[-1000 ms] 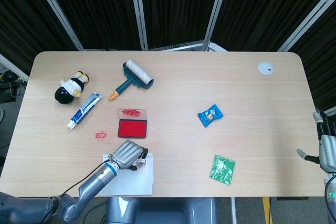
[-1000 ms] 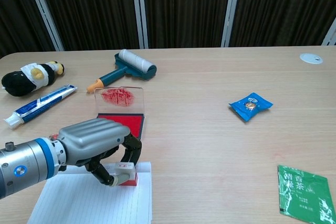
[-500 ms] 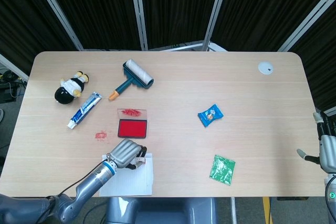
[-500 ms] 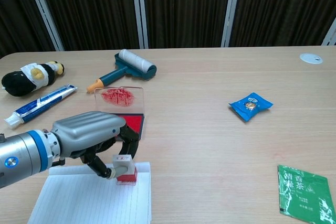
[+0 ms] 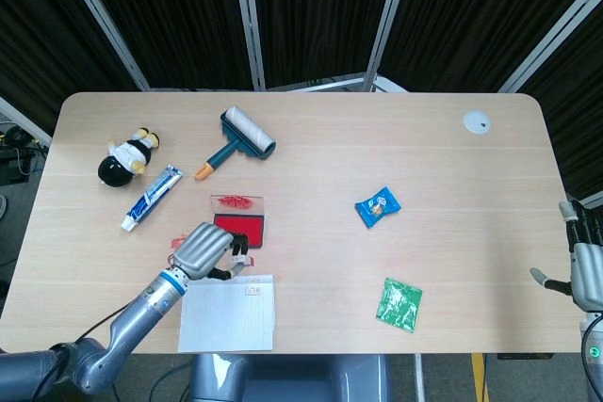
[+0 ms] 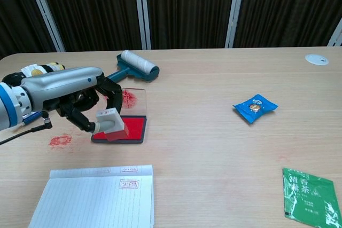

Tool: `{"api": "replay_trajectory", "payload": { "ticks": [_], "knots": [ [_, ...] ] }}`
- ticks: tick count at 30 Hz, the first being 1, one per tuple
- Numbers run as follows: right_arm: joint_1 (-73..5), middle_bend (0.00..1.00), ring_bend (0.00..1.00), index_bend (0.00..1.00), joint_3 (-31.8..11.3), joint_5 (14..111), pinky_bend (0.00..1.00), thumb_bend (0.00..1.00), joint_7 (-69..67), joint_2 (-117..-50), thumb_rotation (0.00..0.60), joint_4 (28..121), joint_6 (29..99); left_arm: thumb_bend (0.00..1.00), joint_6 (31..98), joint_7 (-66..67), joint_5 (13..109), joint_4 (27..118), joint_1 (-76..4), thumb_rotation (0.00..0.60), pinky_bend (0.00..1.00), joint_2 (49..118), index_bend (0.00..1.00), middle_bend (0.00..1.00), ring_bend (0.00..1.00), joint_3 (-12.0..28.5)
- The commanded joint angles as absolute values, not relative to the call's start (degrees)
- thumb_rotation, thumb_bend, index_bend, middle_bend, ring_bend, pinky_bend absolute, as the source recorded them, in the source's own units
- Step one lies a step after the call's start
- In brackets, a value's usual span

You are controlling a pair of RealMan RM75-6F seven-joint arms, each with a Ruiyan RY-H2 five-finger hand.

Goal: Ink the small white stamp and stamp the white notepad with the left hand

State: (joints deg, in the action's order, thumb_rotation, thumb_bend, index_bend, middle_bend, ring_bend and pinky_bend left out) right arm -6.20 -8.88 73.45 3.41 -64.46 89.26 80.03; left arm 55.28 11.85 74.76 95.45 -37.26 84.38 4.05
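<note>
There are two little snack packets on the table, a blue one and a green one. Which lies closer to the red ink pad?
The blue packet is closer: it lies roughly level with the red ink pad, to its right, while the green packet sits nearer the table's front edge.

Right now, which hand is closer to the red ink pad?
Left. The left hand holds the small white stamp in the air in front of the red ink pad. The right hand sits far off at the table's right edge.
</note>
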Motion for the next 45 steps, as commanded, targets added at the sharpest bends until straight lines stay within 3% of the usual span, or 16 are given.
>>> {"api": "replay_trajectory", "payload": {
  "ticks": [1,19,29,45],
  "knots": [
    [-6.2,0.00,0.00,0.00,-8.9,73.5,0.00,0.00,3.5,-64.5,0.600,89.3,80.0,0.41,54.6,9.8,73.9,92.5,-36.7,0.600,0.80,83.5,0.62,0.57,0.84,3.8],
    [-6.3,0.00,0.00,0.00,-8.7,73.5,0.00,0.00,4.8,-64.8,0.600,89.9,80.1,0.40,51.9,-1.2,78.6,73.6,-35.0,0.600,0.80,88.1,0.60,0.55,0.84,-0.4],
    [-6.3,0.00,0.00,0.00,-8.8,73.3,0.00,0.00,4.5,-64.8,0.600,89.5,79.9,0.40,52.0,-1.8,79.6,71.5,-34.6,0.600,0.80,89.3,0.60,0.55,0.84,-0.6],
    [-6.4,0.00,0.00,0.00,-8.7,73.1,0.00,0.00,4.5,-64.7,0.600,89.5,79.6,0.40,52.9,1.3,80.3,71.2,-33.9,0.600,0.80,89.6,0.48,0.44,0.83,-1.0]
  ]
}}
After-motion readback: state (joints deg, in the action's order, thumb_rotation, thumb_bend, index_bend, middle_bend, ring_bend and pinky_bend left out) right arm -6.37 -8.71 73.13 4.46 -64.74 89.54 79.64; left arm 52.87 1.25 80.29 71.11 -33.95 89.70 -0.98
